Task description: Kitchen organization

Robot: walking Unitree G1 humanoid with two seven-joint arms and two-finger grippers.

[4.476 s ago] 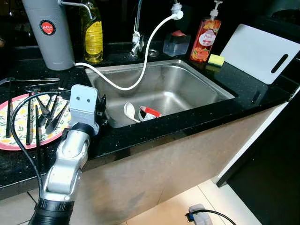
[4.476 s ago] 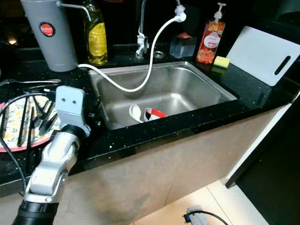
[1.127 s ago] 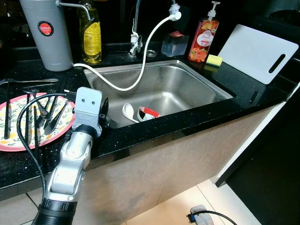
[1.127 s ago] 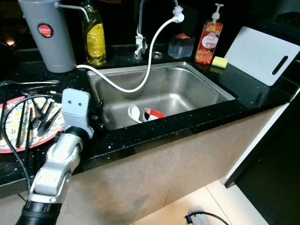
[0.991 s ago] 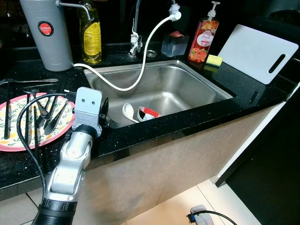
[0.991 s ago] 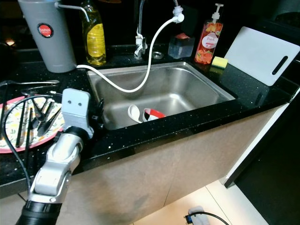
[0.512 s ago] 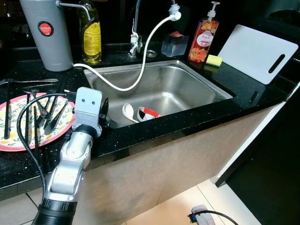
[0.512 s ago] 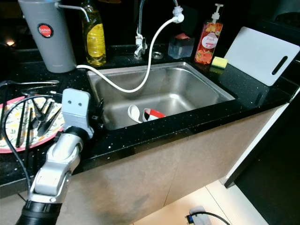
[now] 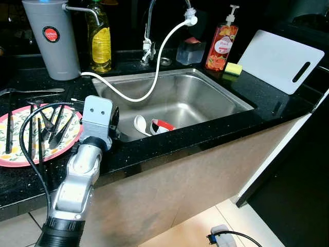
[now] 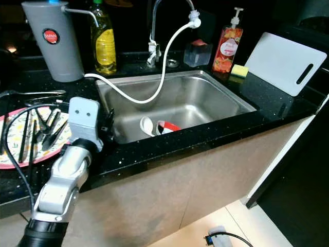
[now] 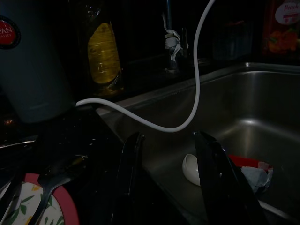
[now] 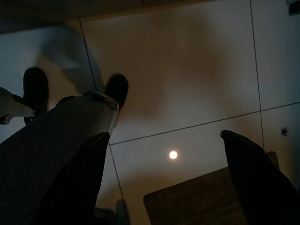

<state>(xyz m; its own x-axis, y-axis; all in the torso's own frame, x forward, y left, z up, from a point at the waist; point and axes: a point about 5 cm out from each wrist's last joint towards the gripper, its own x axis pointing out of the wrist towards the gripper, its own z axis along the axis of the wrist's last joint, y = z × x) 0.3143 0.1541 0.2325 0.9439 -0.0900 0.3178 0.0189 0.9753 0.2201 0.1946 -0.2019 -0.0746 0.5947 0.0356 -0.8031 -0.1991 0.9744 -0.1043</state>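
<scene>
Beside the steel sink, the left gripper hovers, jaws apart and empty, near a white spoon.

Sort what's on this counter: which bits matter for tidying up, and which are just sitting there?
Job: white spoon and red-and-white item in the sink; plate holding dark utensils; open left claw at the sink's edge.

Lying about: cutting board, sponge, soap dispenser, yellow bottle, grey canister.

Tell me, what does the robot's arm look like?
The left arm is shiny silver with rounded joints and a black cuff at the bottom. Its wrist is a grey box with two small dark holes, like eyes. A black cable loops beside it. The left gripper has two long black fingers.
</scene>
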